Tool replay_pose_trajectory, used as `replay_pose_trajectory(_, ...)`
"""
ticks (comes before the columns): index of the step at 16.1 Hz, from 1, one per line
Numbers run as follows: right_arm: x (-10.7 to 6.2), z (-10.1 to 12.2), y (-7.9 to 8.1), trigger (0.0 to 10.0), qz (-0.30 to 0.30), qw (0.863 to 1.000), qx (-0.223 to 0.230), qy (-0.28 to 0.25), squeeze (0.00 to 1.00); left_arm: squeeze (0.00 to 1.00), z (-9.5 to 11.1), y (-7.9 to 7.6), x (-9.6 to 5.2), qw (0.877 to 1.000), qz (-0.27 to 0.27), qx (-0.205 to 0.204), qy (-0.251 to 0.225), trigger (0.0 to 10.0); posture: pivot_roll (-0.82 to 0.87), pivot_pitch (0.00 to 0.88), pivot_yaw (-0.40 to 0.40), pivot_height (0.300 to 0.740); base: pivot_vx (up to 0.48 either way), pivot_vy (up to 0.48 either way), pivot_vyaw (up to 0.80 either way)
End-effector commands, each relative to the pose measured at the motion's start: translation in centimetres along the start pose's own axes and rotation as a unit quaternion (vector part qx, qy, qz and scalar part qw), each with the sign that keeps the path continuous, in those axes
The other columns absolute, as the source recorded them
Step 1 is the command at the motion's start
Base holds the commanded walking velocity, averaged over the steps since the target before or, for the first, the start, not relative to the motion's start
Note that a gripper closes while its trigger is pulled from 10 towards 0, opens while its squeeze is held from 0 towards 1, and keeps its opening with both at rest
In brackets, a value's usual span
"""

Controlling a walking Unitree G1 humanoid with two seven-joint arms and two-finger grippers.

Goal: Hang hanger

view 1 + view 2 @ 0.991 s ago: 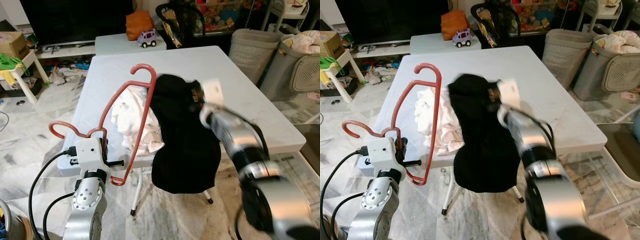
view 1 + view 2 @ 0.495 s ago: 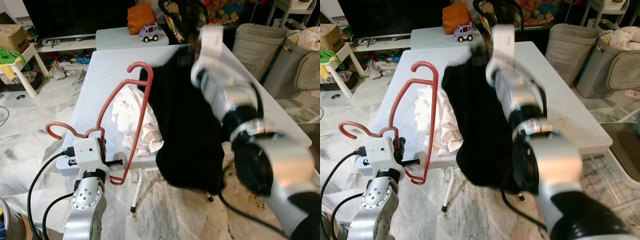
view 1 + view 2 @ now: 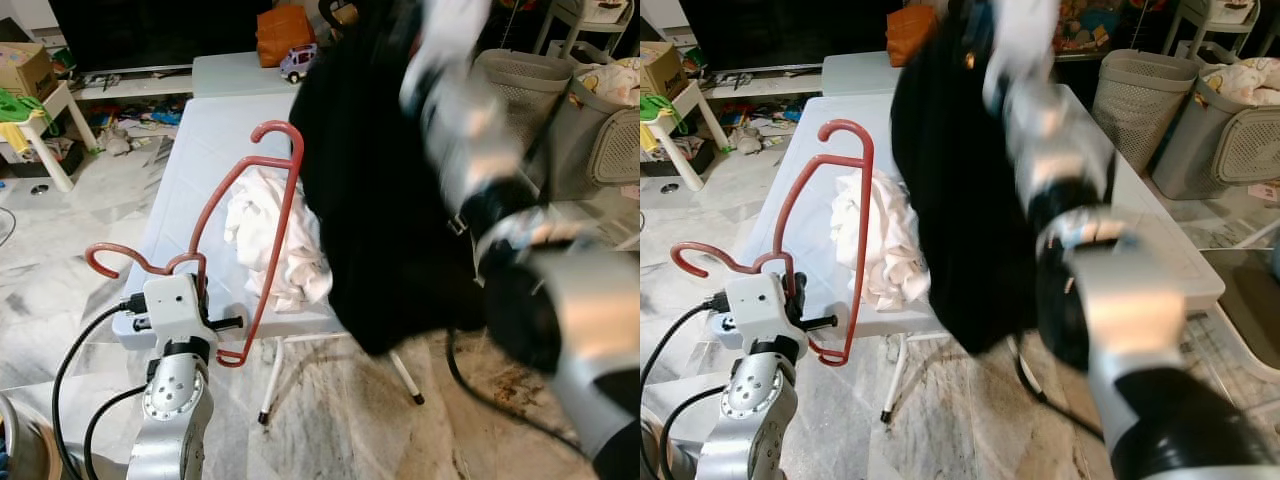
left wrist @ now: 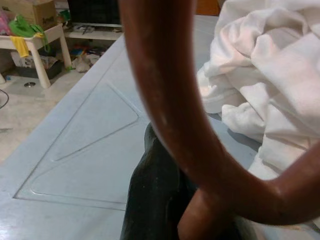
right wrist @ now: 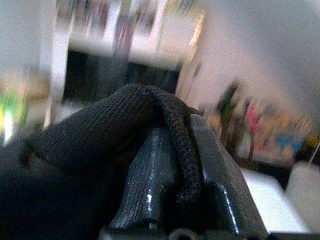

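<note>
While the red hanger is kept clenched in the left tool at lower left, the black garment, pinched in the right tool, has been swung higher, mostly straight up, above the bench.

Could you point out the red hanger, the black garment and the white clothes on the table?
red hanger [image 3: 283, 132], left eye view, hook.
black garment [image 3: 375, 210], left eye view, middle of the cloth.
white clothes [image 3: 875, 235], right eye view, middle of the heap.

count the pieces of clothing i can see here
2: a black garment held up by the right gripper above the table, and a crumpled white garment lying on it. More may be hidden behind.
</note>
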State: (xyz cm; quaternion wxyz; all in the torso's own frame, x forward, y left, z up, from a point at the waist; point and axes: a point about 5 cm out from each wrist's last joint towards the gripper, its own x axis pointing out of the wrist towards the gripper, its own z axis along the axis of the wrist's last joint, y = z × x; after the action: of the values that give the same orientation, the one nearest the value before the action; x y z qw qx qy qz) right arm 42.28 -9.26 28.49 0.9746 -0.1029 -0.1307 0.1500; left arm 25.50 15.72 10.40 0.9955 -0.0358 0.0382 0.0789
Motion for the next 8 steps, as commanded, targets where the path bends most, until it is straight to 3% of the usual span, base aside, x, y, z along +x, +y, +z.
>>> replay_pose_trajectory(1, -0.9, -3.1, 0.9, 3.6, 0.057, 0.995, -0.037, 0.075, 0.00, 0.00, 0.4, 0.0, 0.2, 1.000, 0.001, -0.002, -0.009, 10.0, 0.02, 0.000, -0.001, 0.740, 0.000, 0.000, 0.00)
replay_pose_trajectory(2, -1.2, -4.1, 1.1, 3.6, 0.074, 0.992, -0.040, 0.093, 0.00, 0.00, 0.4, 0.0, 0.2, 1.000, 0.001, -0.002, -0.009, 10.0, 0.02, 0.000, 0.001, 0.740, 0.000, 0.000, 0.00)
replay_pose_trajectory(3, -2.3, -6.3, 1.1, 10.0, 0.108, 0.982, -0.061, 0.144, 1.00, 0.00, 0.4, -0.1, 0.3, 1.000, -0.003, -0.002, -0.008, 10.0, 0.01, 0.000, 0.006, 0.740, 0.000, 0.000, 0.00)
replay_pose_trajectory(5, -3.5, -8.1, 0.0, 10.0, 0.133, 0.969, -0.098, 0.184, 1.00, 0.00, 0.4, -0.3, 0.4, 1.000, -0.009, -0.002, -0.008, 10.0, 0.01, 0.000, 0.012, 0.740, 0.000, 0.000, 0.00)
replay_pose_trajectory(7, -4.0, -8.0, -1.9, 10.0, 0.140, 0.960, -0.143, 0.196, 1.00, 0.00, 0.3, -0.3, 0.4, 1.000, -0.011, -0.001, -0.007, 10.0, 0.01, 0.000, 0.013, 0.740, 0.000, 0.000, 0.00)
replay_pose_trajectory(8, -4.0, -7.8, -2.5, 10.0, 0.141, 0.960, -0.145, 0.193, 1.00, 0.00, 0.3, -0.2, 0.4, 1.000, -0.010, -0.001, -0.007, 10.0, 0.01, 0.000, 0.013, 0.740, 0.000, 0.000, 0.00)
